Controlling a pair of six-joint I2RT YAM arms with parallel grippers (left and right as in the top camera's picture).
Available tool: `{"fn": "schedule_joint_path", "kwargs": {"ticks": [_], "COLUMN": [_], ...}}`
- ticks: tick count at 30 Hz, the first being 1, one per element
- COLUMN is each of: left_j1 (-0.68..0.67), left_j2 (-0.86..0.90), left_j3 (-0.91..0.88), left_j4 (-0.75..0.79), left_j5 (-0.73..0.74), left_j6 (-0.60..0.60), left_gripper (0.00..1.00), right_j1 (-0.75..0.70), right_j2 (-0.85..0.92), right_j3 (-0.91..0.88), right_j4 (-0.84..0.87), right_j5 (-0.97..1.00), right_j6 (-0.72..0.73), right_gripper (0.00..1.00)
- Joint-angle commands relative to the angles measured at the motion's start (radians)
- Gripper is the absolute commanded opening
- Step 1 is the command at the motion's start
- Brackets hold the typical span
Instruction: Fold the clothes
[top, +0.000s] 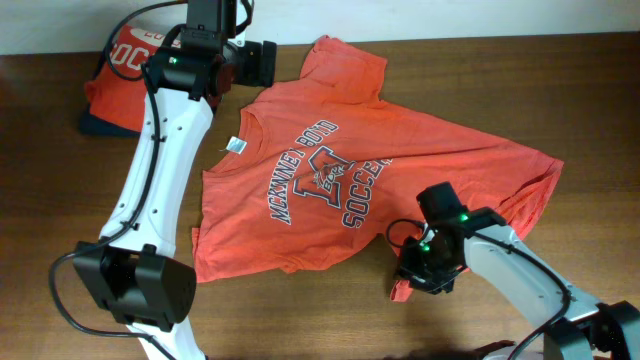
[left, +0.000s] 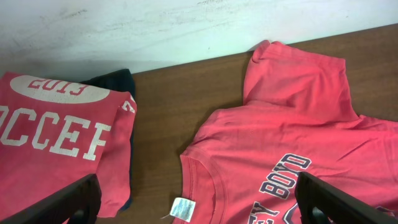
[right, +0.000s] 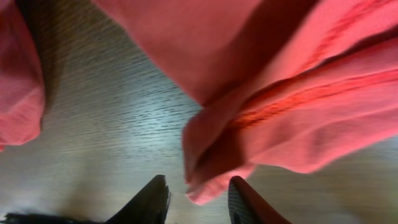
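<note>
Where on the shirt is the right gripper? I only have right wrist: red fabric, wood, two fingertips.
Observer: Overhead puts the right gripper at the edge of the spread T-shirt nearest the arm bases, just below the SOCCER lettering.
Operator: Left arm close to it?
Observer: No. The left gripper is at the far side of the shirt, near the collar, open and holding nothing.
Operator: Anything else on the table?
Observer: A folded T-shirt lies at the far left corner, on top of a dark navy item.
</note>
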Motion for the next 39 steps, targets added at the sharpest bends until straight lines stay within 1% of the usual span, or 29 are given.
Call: {"fn": "schedule_joint_path", "kwargs": {"ticks": [1,4,14,26,27,29,31,33,36,39], "left_j1": [0.002,0.002,0.002,0.002,0.002,0.002,0.002,0.002,0.002,0.002], "left_j2": [0.006,0.006,0.006,0.006,0.006,0.006,0.006,0.006,0.006,0.006], "left_j3": [-0.002,-0.002,-0.002,-0.002,-0.002,-0.002,-0.002,-0.002,-0.002,-0.002], "left_j4": [0.000,0.000,0.000,0.000,0.000,0.000,0.000,0.000,0.000,0.000], "left_j5": [0.000,0.000,0.000,0.000,0.000,0.000,0.000,0.000,0.000,0.000], "left_j6": [-0.010,-0.010,-0.010,-0.010,-0.010,-0.010,-0.010,-0.010,-0.010,-0.010], "left_gripper": [0.99,0.99,0.99,0.99,0.99,0.99,0.99,0.99,0.99,0.99], "right_j1": [0.040,0.060,0.060,0.060,0.060,0.060,0.060,0.060,0.060,0.060], "right_j2": [-0.006,-0.006,-0.006,0.001,0.001,0.001,0.001,0.001,0.001,-0.001], "right_j3": [-0.010,-0.010,-0.011,-0.039,-0.039,-0.039,-0.039,-0.039,-0.035,-0.009], "right_j4": [0.022,0.040,0.035,0.064,0.065,0.064,0.064,0.061,0.042,-0.023], "right_j5": [-0.033,-0.026,0.024,0.024,0.024,0.024,0.021,0.017,0.014,0.014], "right_j6": [0.049,0.051,0.052,0.063,0.063,0.063,0.063,0.062,0.061,0.037], "right_gripper": [0.41,0.42,0.42,0.41,0.40,0.29,0.14,0.04,0.04,0.04]}}
